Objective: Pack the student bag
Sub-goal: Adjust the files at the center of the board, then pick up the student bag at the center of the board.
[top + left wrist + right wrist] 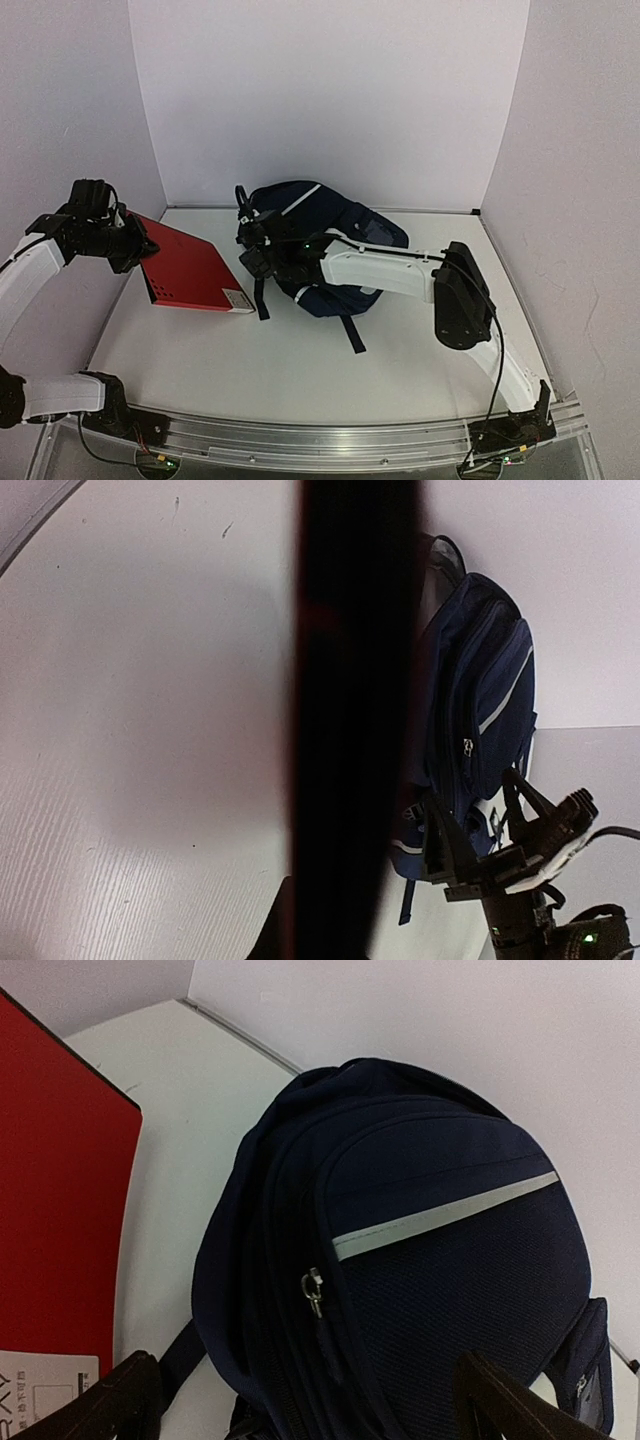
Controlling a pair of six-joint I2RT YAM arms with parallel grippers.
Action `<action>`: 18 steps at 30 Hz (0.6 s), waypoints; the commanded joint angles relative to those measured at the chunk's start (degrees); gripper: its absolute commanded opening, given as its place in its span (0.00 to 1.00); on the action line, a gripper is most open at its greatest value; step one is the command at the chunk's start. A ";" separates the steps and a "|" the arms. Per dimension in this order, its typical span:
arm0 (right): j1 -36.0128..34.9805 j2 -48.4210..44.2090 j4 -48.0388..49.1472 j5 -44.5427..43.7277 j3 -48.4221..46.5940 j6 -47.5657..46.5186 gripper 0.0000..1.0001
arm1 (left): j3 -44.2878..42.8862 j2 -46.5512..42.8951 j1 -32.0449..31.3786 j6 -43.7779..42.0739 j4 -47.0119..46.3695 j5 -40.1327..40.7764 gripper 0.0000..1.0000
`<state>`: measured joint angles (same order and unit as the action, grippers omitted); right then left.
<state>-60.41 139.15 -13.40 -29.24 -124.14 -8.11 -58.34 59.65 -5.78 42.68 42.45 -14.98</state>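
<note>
The student bag, navy with a grey stripe, lies at the back middle of the table with its dark straps trailing toward me. It also shows in the left wrist view and fills the right wrist view, where a metal zipper pull hangs on its side. My right gripper is open at the bag's left end, with one finger on each side of the fabric. My left gripper is shut on the far left edge of a red book, which is tilted with its labelled corner low. The book's edge blocks the left wrist view.
White walls close in the back and both sides. The table's white surface lies in front of the bag and book. A loose dark strap trails toward the front. The red book shows at the left of the right wrist view.
</note>
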 commanded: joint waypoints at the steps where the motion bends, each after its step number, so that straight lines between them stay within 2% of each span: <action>1: 0.84 5.67 -2.07 -7.56 -8.72 -5.45 0.98 | 0.55 -3.39 0.38 0.67 -3.64 -2.41 0.00; 2: 0.93 6.66 -2.04 -9.23 -9.87 -6.65 0.95 | 0.56 -3.53 0.34 0.63 -3.38 -2.57 0.00; 4: 1.23 8.13 -1.83 -9.92 -10.53 -8.24 0.78 | 0.45 -3.73 0.33 0.47 -2.91 -2.77 0.00; 5: 1.37 7.97 -1.57 -9.14 -9.95 -8.47 0.66 | 0.43 -3.87 0.35 0.42 -2.80 -2.72 0.00; 7: 1.49 6.42 -0.11 -7.02 -6.97 -8.21 0.34 | 0.38 -4.06 0.30 0.38 -2.71 -2.50 0.00; 9: 1.49 2.82 1.99 -4.94 -2.42 -7.04 0.12 | 0.24 -4.32 0.33 0.29 -2.64 -2.24 0.00; 10: 1.50 1.11 2.85 -3.69 0.71 -6.06 0.05 | 0.11 -4.38 0.34 0.26 -2.61 -2.06 0.00; 11: 1.51 -1.99 4.80 -2.82 4.14 -5.30 0.00 | 0.03 -4.48 0.38 0.19 -2.62 -1.97 0.00; 18: 1.49 -22.26 9.98 -2.66 32.87 3.64 0.00 | -1.65 -4.73 0.34 -1.27 -0.95 -0.29 0.00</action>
<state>-58.76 129.94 -4.27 -29.66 -104.12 -12.42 -57.56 56.73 -5.78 42.97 42.80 -16.21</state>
